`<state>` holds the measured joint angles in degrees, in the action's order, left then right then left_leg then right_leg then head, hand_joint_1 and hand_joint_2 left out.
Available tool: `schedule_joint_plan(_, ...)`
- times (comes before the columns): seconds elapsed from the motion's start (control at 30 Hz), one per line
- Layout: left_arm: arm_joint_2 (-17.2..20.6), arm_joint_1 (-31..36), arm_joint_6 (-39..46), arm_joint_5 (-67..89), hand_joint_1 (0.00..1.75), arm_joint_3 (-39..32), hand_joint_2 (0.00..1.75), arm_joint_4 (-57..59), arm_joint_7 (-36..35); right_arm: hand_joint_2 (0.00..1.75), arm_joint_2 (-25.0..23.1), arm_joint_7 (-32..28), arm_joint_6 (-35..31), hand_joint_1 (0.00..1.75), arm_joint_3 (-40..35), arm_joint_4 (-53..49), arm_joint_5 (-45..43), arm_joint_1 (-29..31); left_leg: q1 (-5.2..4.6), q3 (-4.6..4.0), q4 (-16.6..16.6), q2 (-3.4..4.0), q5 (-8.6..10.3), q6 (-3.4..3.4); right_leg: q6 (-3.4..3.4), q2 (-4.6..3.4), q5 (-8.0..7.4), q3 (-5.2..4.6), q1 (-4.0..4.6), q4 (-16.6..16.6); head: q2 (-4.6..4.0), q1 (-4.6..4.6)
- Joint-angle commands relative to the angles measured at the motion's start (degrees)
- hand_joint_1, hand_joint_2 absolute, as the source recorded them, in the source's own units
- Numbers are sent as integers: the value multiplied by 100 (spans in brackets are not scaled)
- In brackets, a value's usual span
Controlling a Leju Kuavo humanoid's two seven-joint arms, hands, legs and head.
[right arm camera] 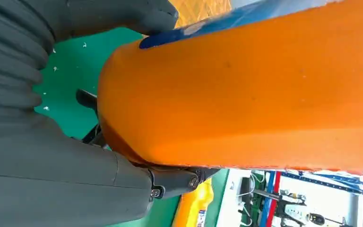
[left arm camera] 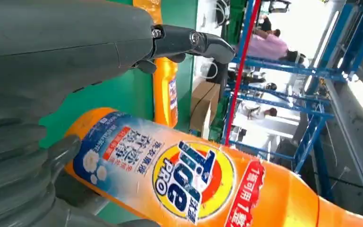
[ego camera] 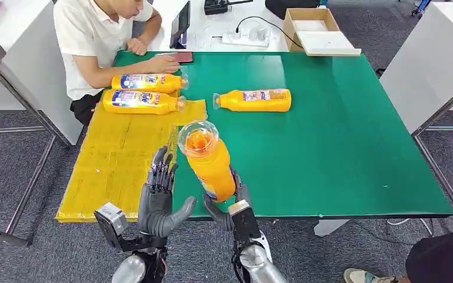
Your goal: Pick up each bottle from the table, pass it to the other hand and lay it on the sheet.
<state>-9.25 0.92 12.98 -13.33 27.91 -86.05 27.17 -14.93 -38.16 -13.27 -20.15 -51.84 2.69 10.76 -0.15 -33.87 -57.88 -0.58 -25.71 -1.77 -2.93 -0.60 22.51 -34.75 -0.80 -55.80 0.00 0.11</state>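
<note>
— Orange bottle [ego camera: 208, 160], who's got it?
— Right hand [ego camera: 229, 207] grips its base, upright above the green table's [ego camera: 342, 147] near edge. Left hand [ego camera: 160, 197] is just beside it, fingers spread, holding nothing.
— Others?
— Two bottles [ego camera: 144, 92] lie on the yellow sheet [ego camera: 115, 162], one [ego camera: 253, 99] on the table.

Even, bright indoor light falls on the green table [ego camera: 342, 147] with only faint shadows, while the left wrist view blows out white in the far background and the right wrist view is soft and blurred up close.
</note>
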Motion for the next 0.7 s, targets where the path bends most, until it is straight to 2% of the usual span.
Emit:
schedule_joint_plan(0.03, 200, 191, -116, -37, 0, 283, 175, 312, -128, 175, 90, -85, -99, 175, 90, 207, 118, 168, 5, 35, 8, 4, -9, 14, 15, 8, 12, 34, 7, 4, 0, 0)
schedule_joint_plan(0.1, 209, 215, -193, -69, 0, 319, 175, 345, -191, 175, 101, -63, -164, 175, 47, 255, 213, 192, 5, 50, 15, 4, -12, 18, 20, 11, 15, 47, 7, 9, 0, 0)
schedule_joint_plan(0.13, 206, 224, -211, -69, 0, 335, 175, 362, -201, 175, 101, -63, -188, 175, 33, 280, 251, 205, 2, 21, 7, -1, -3, 8, 9, 9, 6, 21, 3, 6, -2, 0)
schedule_joint_plan(0.27, 200, 250, -232, -40, 0, 389, 175, 398, -201, 175, 132, 77, -161, 175, -103, 439, 400, 278, 2, 22, 8, 4, -4, 8, 8, 4, 5, 21, 3, 6, 0, 0)
schedule_joint_plan(0.37, 203, 275, -222, 39, 0, 433, 175, 424, -192, 175, 192, 189, -202, 175, -296, 636, 687, 354, 5, 43, 9, 4, -11, 15, 17, 10, 14, 42, 7, 6, -2, 0)
schedule_joint_plan(0.47, 201, 277, -222, 39, 0, 431, 175, 429, -192, 175, 186, 186, -207, 175, -305, 667, 698, 355, 2, 14, 8, 2, -1, 6, 7, 4, 2, 14, 2, 6, -2, 2)
schedule_joint_plan(0.7, 201, 277, -222, 39, 0, 431, 175, 429, -192, 175, 186, 186, -207, 175, -305, 667, 698, 355, 1, 11, 7, 2, -1, 5, 5, 4, 2, 10, 1, 4, 0, 0)
